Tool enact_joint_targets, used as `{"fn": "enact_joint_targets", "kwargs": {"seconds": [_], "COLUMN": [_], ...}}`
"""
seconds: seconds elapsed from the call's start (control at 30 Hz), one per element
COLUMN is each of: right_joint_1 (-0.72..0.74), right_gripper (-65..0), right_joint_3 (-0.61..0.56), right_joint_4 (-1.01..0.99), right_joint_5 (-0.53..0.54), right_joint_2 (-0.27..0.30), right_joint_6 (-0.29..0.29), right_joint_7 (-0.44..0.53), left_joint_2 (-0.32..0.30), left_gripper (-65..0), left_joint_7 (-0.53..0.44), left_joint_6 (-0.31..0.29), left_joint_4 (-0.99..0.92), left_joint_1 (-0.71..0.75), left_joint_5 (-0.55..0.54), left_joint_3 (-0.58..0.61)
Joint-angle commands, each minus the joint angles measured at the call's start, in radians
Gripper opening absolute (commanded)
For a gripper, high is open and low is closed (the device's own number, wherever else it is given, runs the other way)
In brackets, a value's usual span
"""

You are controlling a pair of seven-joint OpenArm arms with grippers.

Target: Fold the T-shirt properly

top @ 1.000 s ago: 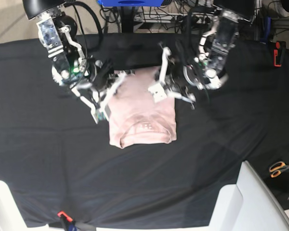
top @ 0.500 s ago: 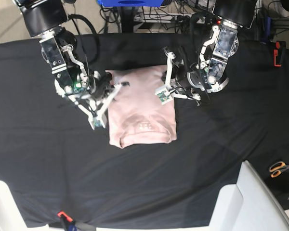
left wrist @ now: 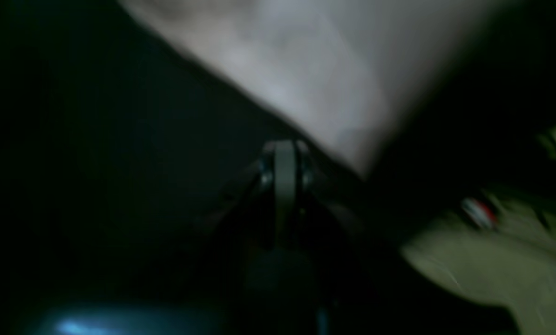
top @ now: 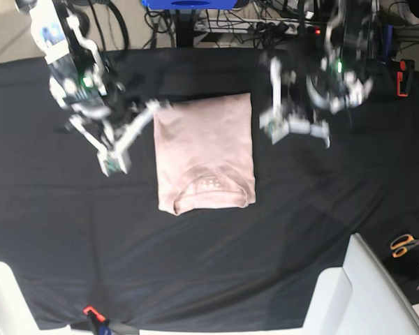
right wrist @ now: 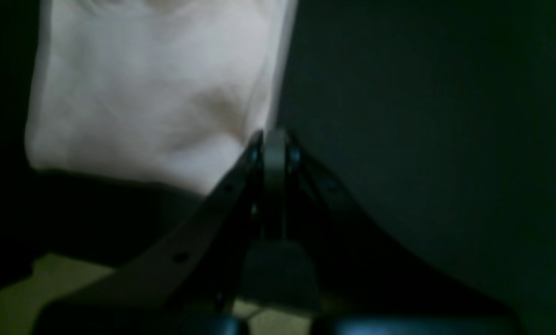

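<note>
One T-shirt [top: 205,153], pale pink, folded into rectangle, lies flat mid-tabletop [top: 70,237]. Two pincers, both empty, jaws together: left pincer [top: 293,129] just beside T-shirt's far edge on one side, right pincer [top: 115,164] off opposite side. One pair of scissors [top: 407,244] well apart from T-shirt.

We've got the soft, wrinkled pale pink cotton T-shirt [right wrist: 157,107] lying on the black tablecloth [right wrist: 422,139], and the right gripper [right wrist: 274,139] sits at the shirt's right edge, jaws pressed together, nothing visibly pinched.
</note>
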Motion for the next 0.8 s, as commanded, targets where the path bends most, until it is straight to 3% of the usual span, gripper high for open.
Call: {"fn": "enact_joint_targets", "kwargs": {"seconds": [0.0,0.1,0.3,0.47,0.57,0.7,0.73,0.77], "right_joint_1": [-0.025,-0.131,-0.289,-0.413,-0.456,-0.386,-0.360,-0.329], "right_gripper": [-65.0,-65.0,-65.0,-65.0,-65.0,-65.0,-65.0,-65.0], "right_joint_3": [0.025,0.127,0.306,0.323,0.322,0.322,0.303,0.273], "right_joint_4": [0.045,0.076,0.074,0.067,-0.006,-0.299,-0.395,-0.497], "right_joint_5": [-0.002,0.007,0.007,0.007,0.007,0.007,0.007,0.004], "right_joint_2": [0.006,0.007,0.006,0.006,-0.016,-0.026,-0.034,-0.036], "right_joint_6": [-0.009,-0.019,-0.018,-0.015,-0.013,-0.012,-0.012,-0.012], "right_joint_7": [0.022,0.022,0.022,0.024,0.028,0.062,0.094,0.140], "left_joint_2": [-0.022,-0.056,-0.054,-0.046,-0.022,0.004,0.000,-0.003], "left_gripper": [-65.0,-65.0,-65.0,-65.0,-65.0,-65.0,-65.0,-65.0], "left_joint_7": [-0.024,-0.024,-0.023,-0.023,-0.032,-0.253,-0.322,-0.389], "left_joint_6": [-0.004,-0.004,-0.004,-0.004,-0.004,-0.004,0.009,0.061], "left_joint_4": [0.037,0.049,0.042,0.022,-0.083,-0.396,-0.486,-0.583], "left_joint_1": [0.020,0.114,0.252,0.373,0.396,0.352,0.327,0.293], "left_joint_5": [-0.016,-0.016,-0.014,-0.014,-0.014,-0.014,-0.014,-0.014], "left_joint_3": [-0.004,-0.006,-0.017,-0.006,-0.013,0.025,0.065,0.114]}}
